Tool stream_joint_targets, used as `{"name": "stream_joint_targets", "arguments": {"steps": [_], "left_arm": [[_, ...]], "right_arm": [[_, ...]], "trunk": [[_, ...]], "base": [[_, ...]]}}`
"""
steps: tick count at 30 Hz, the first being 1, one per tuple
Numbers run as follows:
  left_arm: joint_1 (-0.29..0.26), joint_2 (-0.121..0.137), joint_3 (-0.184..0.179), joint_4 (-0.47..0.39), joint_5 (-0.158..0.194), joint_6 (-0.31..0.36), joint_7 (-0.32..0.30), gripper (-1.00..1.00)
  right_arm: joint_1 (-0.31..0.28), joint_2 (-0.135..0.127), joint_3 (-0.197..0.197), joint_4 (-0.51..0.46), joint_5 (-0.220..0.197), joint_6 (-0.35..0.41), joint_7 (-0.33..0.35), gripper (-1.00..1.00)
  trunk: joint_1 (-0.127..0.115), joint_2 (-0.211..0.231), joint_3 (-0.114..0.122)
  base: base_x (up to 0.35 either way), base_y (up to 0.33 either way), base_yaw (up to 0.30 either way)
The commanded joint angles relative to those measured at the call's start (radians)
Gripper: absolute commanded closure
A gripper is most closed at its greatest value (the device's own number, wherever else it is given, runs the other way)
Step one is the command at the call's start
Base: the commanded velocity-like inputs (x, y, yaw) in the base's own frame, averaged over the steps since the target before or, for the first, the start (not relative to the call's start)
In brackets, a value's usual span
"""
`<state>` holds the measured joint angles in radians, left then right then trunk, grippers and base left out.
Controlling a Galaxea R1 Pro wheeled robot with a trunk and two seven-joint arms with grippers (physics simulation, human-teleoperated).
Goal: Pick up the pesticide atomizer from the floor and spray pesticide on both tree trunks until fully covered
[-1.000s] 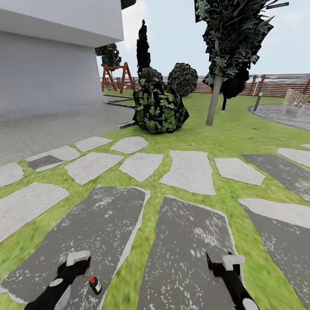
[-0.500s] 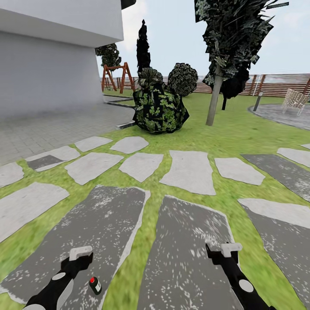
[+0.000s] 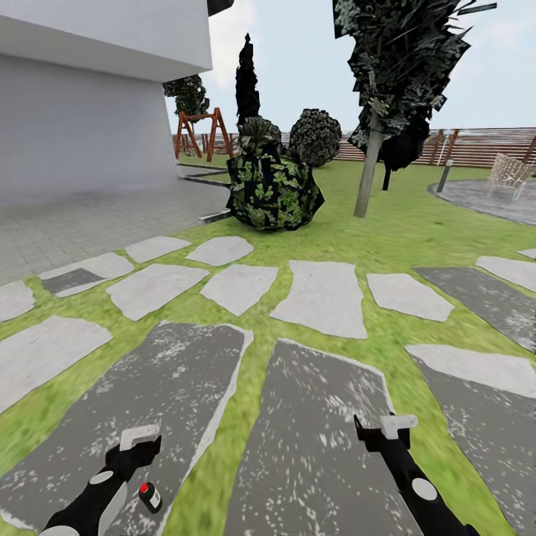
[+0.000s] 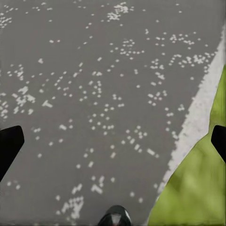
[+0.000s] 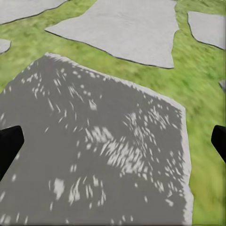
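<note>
A small dark bottle (image 3: 149, 496) with a red top stands on a dark stepping stone, just right of my left gripper (image 3: 141, 443); I cannot tell whether it is the pesticide atomizer. Its dark body (image 4: 115, 217) peeks in at the edge of the left wrist view. Both fingertips of the left gripper (image 4: 113, 146) sit far apart, open and empty, over the speckled stone. My right gripper (image 3: 387, 432) also stands open and empty above another dark stone (image 5: 108, 150). One tree with a pale trunk (image 3: 369, 175) and dark foliage rises from the lawn far ahead.
Grey stepping stones (image 3: 316, 298) with grass strips cross the ground ahead. A leafy shrub (image 3: 274, 190) stands beyond them, and a white building wall (image 3: 82, 126) with paving lies to the left. A slat fence (image 3: 484, 145), a chair (image 3: 510, 173) and a swing frame (image 3: 199, 132) stand far back.
The whole picture has shifted a little left and down, so the camera has moved. Both arms first slid slightly in the picture, then held still. Both grippers stay open.
</note>
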<state>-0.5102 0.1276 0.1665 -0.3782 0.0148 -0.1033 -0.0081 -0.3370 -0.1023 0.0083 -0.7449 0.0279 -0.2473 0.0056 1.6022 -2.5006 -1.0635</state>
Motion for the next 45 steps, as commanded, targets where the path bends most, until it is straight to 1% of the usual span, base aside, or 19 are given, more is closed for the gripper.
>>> {"name": "stream_joint_targets", "arguments": {"steps": [1, 9, 11, 21, 28, 45], "left_arm": [[-0.001, 0.0, 0.003, 0.001, 0.002, -0.003, -0.001, -1.0], [-0.001, 0.001, -0.006, 0.001, 0.002, -0.003, -0.002, -1.0], [-0.001, 0.001, -0.006, 0.001, 0.002, -0.003, -0.003, -1.0], [-0.001, 0.003, -0.003, 0.002, 0.002, -0.001, -0.002, -1.0], [-0.001, 0.004, 0.006, 0.002, 0.001, -0.002, -0.001, -1.0], [-0.002, 0.003, 0.005, 0.002, 0.0, -0.004, -0.001, -1.0]], "right_arm": [[0.0, 0.0, 0.001, -0.001, 0.003, -0.003, 0.001, -1.0], [0.0, 0.0, 0.001, -0.005, 0.003, -0.004, 0.001, -1.0], [0.0, 0.0, 0.0, -0.005, 0.003, -0.003, 0.0, -1.0], [0.0, 0.0, -0.002, -0.007, 0.003, -0.003, -0.001, -1.0], [0.0, 0.0, -0.005, -0.007, 0.003, -0.003, -0.002, -1.0], [0.0, 0.0, -0.007, -0.007, 0.003, -0.003, -0.003, -1.0]], "trunk": [[0.0, 0.0, -0.001], [0.0, 0.0, -0.001], [0.001, -0.001, -0.009], [0.005, -0.003, -0.06], [0.008, -0.005, -0.099], [0.016, -0.009, -0.192]], "base": [[-0.061, -0.018, 0.0], [-0.017, -0.005, 0.0], [-0.002, 0.0, 0.0], [0.0, 0.0, 0.0], [0.0, 0.0, 0.0], [0.0, 0.0, -0.02]]}}
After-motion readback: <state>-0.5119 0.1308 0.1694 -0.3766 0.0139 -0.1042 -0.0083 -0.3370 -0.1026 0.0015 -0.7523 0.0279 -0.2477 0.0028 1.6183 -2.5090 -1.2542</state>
